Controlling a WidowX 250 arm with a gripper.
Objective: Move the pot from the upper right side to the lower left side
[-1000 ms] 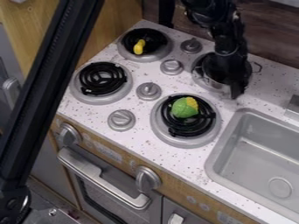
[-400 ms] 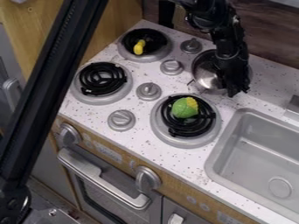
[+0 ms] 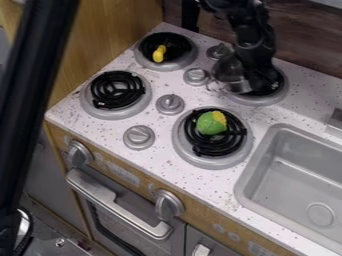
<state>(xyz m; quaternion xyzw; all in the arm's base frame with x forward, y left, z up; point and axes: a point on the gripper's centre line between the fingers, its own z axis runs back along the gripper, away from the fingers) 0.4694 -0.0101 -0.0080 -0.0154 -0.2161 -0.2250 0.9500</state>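
"Where is the pot (image 3: 229, 75)?"

"Toward the upper right of the frame, beside and partly over the upper-right burner (image 3: 268, 96); it is tilted rather than upright, and seems lifted off its base."

"And the fingers?"

"The gripper (image 3: 251, 87) is at the pot's right side; its fingers look pinched on the pot, though the exact hold is hard to make out. The black arm (image 3: 246, 32) comes down from the top edge; the carry seems just begun, with most of the crossing to do."

"What could spoil it?"

"The lean, first; a grip at one side could let the pot's weight swing it round, or slide it out. Then height; the nearest knob (image 3: 196, 76) sits just left of the pot, and another (image 3: 170, 103) lies between it and the left burner (image 3: 116, 91), the likely goal; too low a path would knock the metal against either."

"Anything farther out?"

"The green and yellow toy vegetable (image 3: 211, 123) on the lower burner (image 3: 194, 157); a dip downward in the frame could sweep it off. The yellow toy (image 3: 159, 53) at the upper left is a lesser worry; and if the pot is set down with that tilt uncorrected, it may land on its edge and tip."
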